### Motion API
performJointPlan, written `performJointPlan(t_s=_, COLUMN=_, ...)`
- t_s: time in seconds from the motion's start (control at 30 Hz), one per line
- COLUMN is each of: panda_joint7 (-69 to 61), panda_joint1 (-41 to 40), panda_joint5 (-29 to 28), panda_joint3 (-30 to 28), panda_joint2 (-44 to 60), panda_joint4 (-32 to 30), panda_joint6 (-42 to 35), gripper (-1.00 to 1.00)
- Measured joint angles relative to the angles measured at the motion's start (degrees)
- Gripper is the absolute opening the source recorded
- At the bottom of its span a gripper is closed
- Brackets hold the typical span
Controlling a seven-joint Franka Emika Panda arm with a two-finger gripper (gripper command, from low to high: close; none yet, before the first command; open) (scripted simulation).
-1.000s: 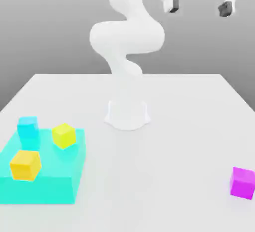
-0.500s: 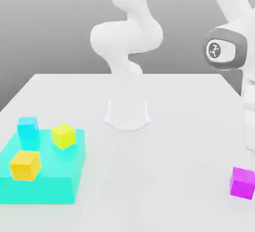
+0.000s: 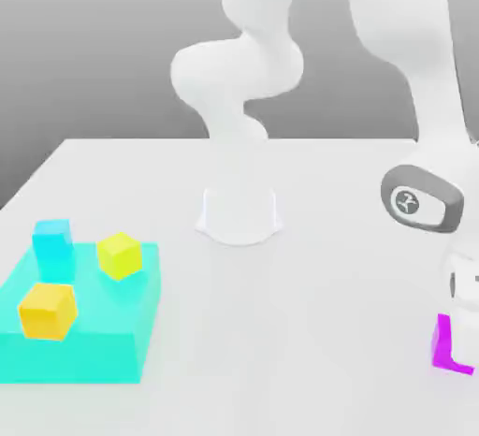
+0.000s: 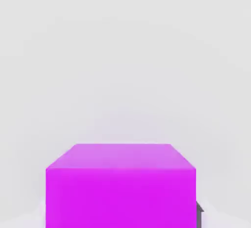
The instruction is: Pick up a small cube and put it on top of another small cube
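Note:
The small cube [image 3: 442, 342] is plain magenta and rests on the white table near the exterior view's right edge. My gripper [image 3: 463, 327] has come down over it, and the white hand hides most of the cube. In the hand view the magenta cube [image 4: 120, 183] sits close up between the jaws, with a dark fingertip [image 4: 198, 214] pressed against its side. The gripper is shut on this cube, which still rests on the table. Other small cubes sit at the exterior view's left: a cyan one [image 3: 52, 242] and two yellow ones [image 3: 119, 254] [image 3: 47, 310].
The yellow cubes lie on a flat turquoise block [image 3: 103, 341] at the front left, with the cyan cube at its back corner. The arm's white base [image 3: 239, 214] stands mid-table. Bare white table [image 3: 299, 331] lies between the block and the magenta cube.
The arm swung down from high at the back to the magenta cube at the right. Its jaws, wide open a second ago, have shut on the cube.

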Motion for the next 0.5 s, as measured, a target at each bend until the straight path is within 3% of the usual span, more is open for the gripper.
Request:
performJointPlan(t_s=0.13, panda_joint7=-2.90, panda_joint1=-2.28, panda_joint5=4.19, panda_joint3=2.62, panda_joint2=-7.51, panda_joint4=-1.49, panda_joint6=-5.88, gripper=-1.00)
performJointPlan(t_s=0.5, panda_joint7=9.30, panda_joint1=-21.26, panda_joint5=8.97, panda_joint3=-13.84, panda_joint2=-18.94, panda_joint4=-1.01, panda_joint6=-17.08, gripper=-1.00)
